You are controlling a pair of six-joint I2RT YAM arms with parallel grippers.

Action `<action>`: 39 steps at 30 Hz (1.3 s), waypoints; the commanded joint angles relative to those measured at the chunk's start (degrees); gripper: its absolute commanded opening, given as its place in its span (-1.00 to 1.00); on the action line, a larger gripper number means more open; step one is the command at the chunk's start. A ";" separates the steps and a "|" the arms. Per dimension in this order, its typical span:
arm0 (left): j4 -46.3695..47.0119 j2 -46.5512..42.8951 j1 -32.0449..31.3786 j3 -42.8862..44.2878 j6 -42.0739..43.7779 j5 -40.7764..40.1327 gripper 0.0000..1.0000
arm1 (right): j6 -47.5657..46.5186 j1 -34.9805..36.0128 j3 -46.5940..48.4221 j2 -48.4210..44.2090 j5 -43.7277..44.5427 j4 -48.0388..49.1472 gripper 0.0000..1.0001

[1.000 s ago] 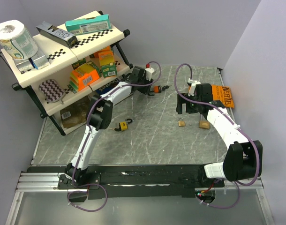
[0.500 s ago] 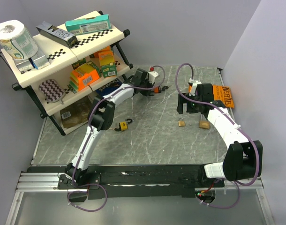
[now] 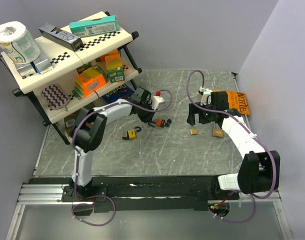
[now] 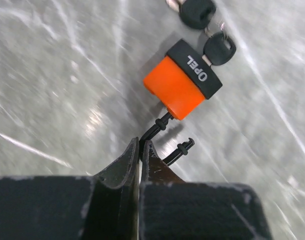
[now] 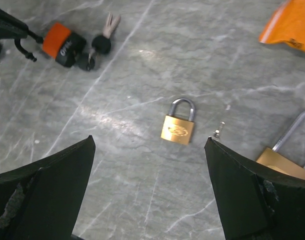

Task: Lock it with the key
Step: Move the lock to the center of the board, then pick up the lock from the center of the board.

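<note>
An orange padlock [image 4: 182, 85] with a black base and an open black shackle lies on the marble table, with black-headed keys [image 4: 212, 47] at its keyhole end. My left gripper [image 4: 141, 146] is shut on the shackle. In the top view the padlock [image 3: 159, 121] lies mid-table just right of the left gripper [image 3: 151, 119]. My right gripper [image 5: 149, 142] is open and empty, hovering above a small brass padlock [image 5: 178, 126] with a closed shackle. The orange padlock also shows in the right wrist view [image 5: 62, 42]. In the top view the right gripper [image 3: 201, 119] is right of centre.
A small loose key [image 5: 218, 131] and a larger brass padlock [image 5: 282, 161] lie right of the small one. A yellow-and-black padlock [image 3: 130, 134] lies mid-left. An orange packet [image 3: 241, 102] lies at the far right. A stocked shelf rack [image 3: 67, 75] stands at the back left.
My left gripper has pulled the orange padlock and its keys from the back of the table toward the middle. The right gripper has shifted slightly nearer the small brass padlock.
</note>
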 commanded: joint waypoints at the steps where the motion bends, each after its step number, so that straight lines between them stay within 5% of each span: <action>1: 0.42 -7.75 -0.10 -2.82 2.08 5.75 -0.98 | -3.21 -0.57 0.76 -1.40 -8.83 -2.18 0.99; 14: -2.65 -12.50 -0.10 -6.26 9.08 9.98 -0.98 | -4.44 -0.75 2.78 4.76 -22.82 -3.16 0.96; 15: -4.48 -12.15 -0.10 -6.26 10.68 10.94 -0.80 | -4.36 -0.75 3.05 5.02 -23.08 -3.51 0.96; 16: -5.46 -11.54 -0.10 -6.08 12.34 11.38 -0.18 | -4.27 -0.75 3.14 5.29 -23.09 -3.43 0.96; 17: -5.90 -11.36 -0.10 -6.17 14.97 11.39 0.11 | -4.09 -0.66 3.05 5.20 -23.17 -3.25 0.96; 19: -6.52 -11.01 -0.10 -6.26 17.97 12.26 0.49 | -3.92 -0.75 2.79 4.94 -23.09 -2.90 0.97; 22: -6.61 -10.57 -0.19 -6.60 25.70 15.06 0.68 | -3.22 -0.84 2.70 4.85 -22.82 -2.64 0.99; 31: -7.93 -3.19 -0.36 -1.78 43.80 18.94 0.59 | -2.25 -3.46 3.31 4.59 -26.33 -3.07 0.99; 39: -10.21 2.88 -1.59 4.55 45.76 18.59 0.54 | -1.28 -7.16 2.52 4.15 -28.97 -2.55 0.99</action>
